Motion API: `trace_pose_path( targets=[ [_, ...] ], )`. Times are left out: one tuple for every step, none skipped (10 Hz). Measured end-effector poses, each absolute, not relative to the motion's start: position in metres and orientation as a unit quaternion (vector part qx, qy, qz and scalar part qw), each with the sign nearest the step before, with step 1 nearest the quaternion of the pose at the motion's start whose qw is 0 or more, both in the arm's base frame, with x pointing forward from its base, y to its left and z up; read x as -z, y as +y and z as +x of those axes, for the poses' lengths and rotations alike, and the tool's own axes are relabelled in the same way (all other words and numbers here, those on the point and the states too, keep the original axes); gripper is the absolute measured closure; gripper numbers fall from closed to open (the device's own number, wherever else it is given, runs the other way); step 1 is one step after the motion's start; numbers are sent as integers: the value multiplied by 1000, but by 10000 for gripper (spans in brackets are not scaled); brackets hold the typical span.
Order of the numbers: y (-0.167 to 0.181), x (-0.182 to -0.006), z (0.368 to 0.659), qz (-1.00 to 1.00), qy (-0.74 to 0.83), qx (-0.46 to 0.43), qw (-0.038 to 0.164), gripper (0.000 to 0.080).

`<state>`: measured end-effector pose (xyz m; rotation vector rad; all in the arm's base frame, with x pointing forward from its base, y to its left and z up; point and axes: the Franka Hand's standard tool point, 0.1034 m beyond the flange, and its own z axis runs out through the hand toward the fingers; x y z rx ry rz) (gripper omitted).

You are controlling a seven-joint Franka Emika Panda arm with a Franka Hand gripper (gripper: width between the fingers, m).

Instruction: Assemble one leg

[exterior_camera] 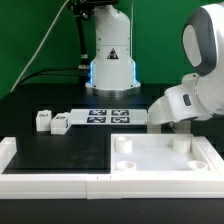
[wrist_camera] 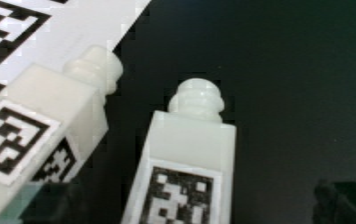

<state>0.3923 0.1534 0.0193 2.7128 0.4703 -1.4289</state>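
In the wrist view two white legs lie side by side on the black table, each with a ribbed peg tip and a black-and-white tag. One leg (wrist_camera: 193, 160) lies between my gripper's (wrist_camera: 193, 208) dark fingertips (wrist_camera: 344, 200), which stand wide apart and do not touch it. The other leg (wrist_camera: 42, 115) lies just beside it. In the exterior view two more legs (exterior_camera: 42, 120) (exterior_camera: 60, 124) sit at the left. The gripper itself is hidden there behind the white wrist (exterior_camera: 172, 105).
The large white square panel (exterior_camera: 160, 165) with round corner holes lies at the front right. The marker board (exterior_camera: 105, 115) lies mid-table and shows in the wrist view (wrist_camera: 24, 25). A white fence (exterior_camera: 50, 183) runs along the front and left. The robot base (exterior_camera: 110, 60) stands behind.
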Motion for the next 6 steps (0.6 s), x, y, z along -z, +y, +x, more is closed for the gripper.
trace_pose_path(
  targets=[
    [154,-17,391,876,152,458,19,151],
    [155,-14,391,878,153,453,18,151],
    [155,-12,391,880,154,449,17,151],
    [155,-12,392,882,154,446,16,237],
    [155,-12,392,881,153,446,16,384],
    [155,-12,392,881,153,447,16,384]
  ],
)
